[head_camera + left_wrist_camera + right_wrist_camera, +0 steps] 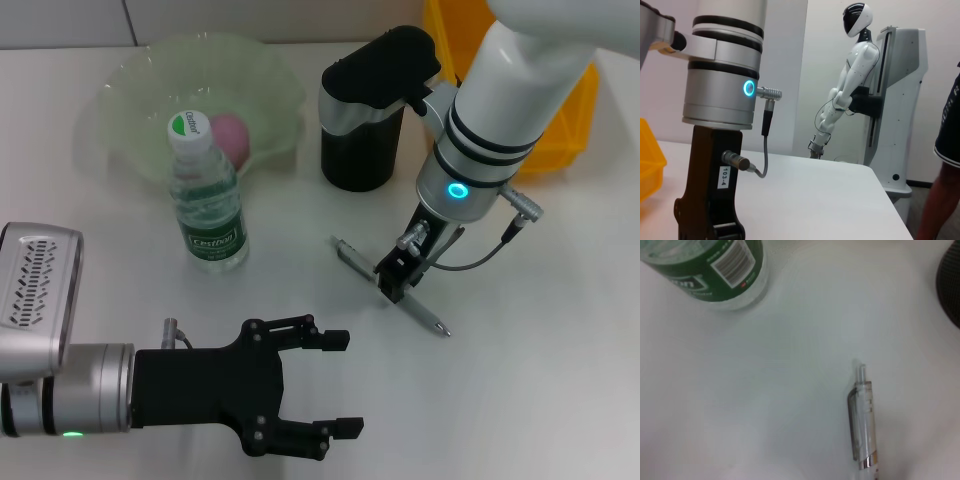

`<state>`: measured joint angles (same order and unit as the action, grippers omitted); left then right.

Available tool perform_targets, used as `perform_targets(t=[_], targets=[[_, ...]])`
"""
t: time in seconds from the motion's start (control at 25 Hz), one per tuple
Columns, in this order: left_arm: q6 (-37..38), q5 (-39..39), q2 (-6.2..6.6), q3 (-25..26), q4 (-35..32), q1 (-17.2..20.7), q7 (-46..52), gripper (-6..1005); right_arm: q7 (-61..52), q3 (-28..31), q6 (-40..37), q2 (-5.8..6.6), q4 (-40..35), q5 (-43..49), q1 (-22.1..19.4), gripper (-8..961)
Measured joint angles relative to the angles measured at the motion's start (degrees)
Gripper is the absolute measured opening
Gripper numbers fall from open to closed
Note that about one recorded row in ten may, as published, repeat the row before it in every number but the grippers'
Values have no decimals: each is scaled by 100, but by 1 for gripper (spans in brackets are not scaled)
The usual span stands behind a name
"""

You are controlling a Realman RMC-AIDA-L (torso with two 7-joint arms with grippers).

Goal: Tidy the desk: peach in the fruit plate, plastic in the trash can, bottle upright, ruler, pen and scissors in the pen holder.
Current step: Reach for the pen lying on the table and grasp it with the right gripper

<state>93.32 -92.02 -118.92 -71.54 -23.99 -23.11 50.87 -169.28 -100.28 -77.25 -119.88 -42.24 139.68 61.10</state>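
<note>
Nearest me, my left claw hovers low over the bare desk, fingers spread wide and holding nothing; it is parked well apart from the work.

Farther out, my right claw is down on the middle of the pen, which lies flat on the desk at a slant, one end sticking out on either side of my fingers. I cannot tell whether those fingers are already pressed onto the barrel or only straddling it, so I judge this to be the moment of the grasp.

Beyond the right claw and toward the left arm's side, the bottle already stands upright. Almost straight beyond the right claw is the black pen holder, near at hand. Farthest, behind the bottle, the peach sits in the fruit plate.

The risk, as I see it: the pen is thin, round and smooth, so a squeeze that lands off-centre could roll it or flip it out of my fingers. If I lift it slantwise, its tip may catch the holder's rim instead of dropping in.
</note>
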Motion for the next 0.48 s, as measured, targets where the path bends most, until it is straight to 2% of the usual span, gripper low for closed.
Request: perform_targets(t=[0.12,0.48], targets=[[-3,0,0,-8,0,-10,5,832,0,0,13,0,38,-22,10,271],[-8,0,-6,-17,0,-14,14,832,0,-68,56,0,226,-100,113,267]])
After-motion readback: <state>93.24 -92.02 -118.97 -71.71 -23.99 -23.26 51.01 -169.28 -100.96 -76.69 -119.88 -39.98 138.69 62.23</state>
